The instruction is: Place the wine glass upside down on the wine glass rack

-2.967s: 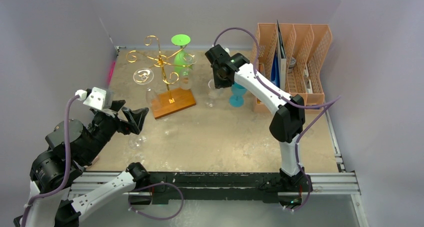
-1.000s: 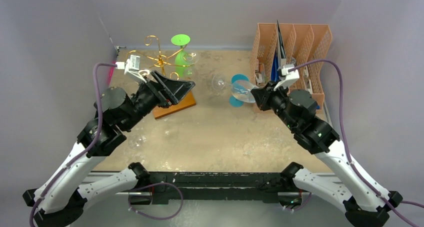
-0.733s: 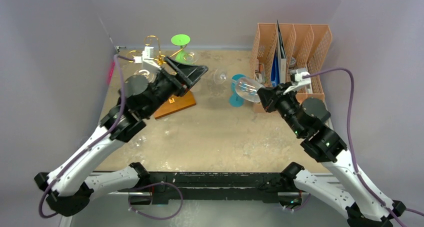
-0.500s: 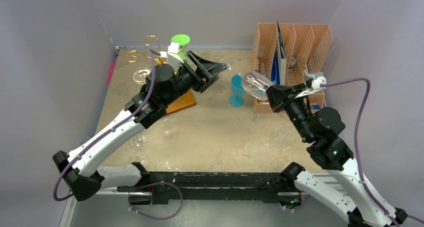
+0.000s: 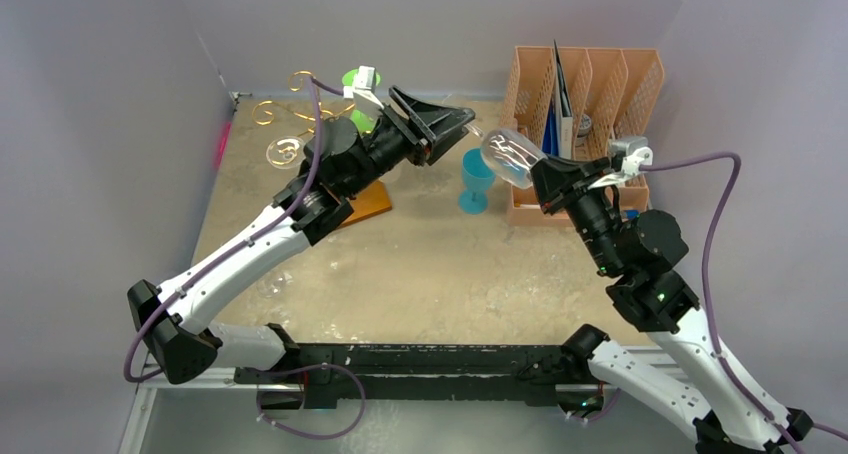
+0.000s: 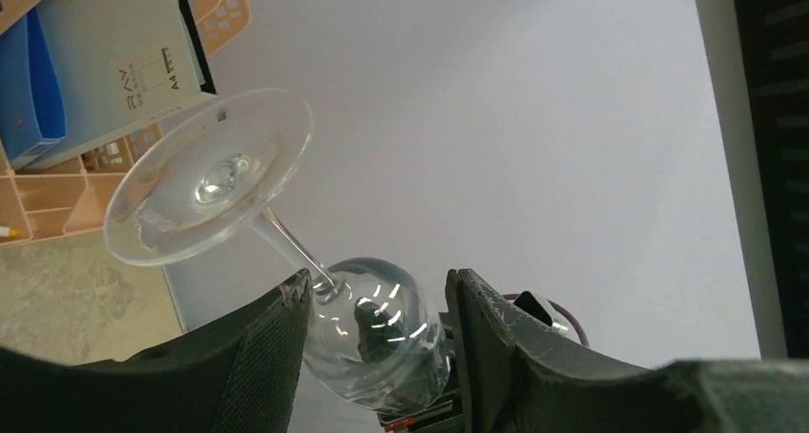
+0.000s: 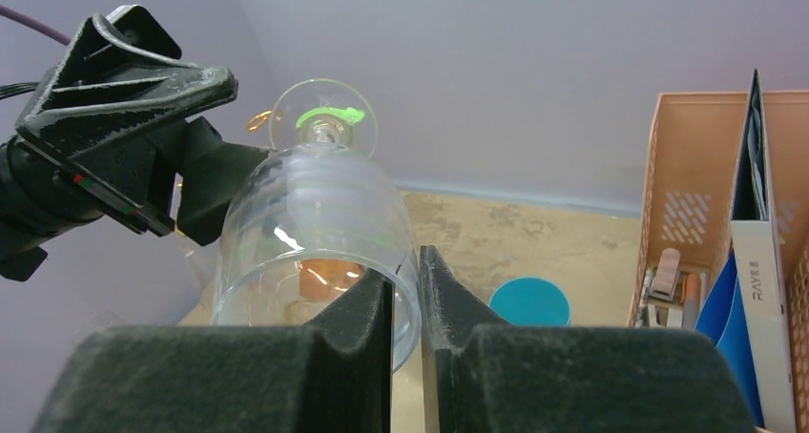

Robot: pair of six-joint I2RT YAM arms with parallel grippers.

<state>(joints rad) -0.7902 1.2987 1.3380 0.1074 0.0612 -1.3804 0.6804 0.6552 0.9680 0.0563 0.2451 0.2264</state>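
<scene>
The glass (image 5: 510, 157) hangs tilted in the air by the organiser (image 5: 585, 124), foot toward the left arm, well apart from the rack (image 5: 301, 78). The right jaws pinch its bowl wall at the rim. The left jaws are part open, just short of the stem. That thin pinch on smooth glass may slip, or the right may release before the left closes, dropping it onto the tabletop (image 5: 420, 264).

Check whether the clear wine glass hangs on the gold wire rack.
No, the right gripper holds the clear wine glass in the air, apart from the gold wire rack.
</scene>
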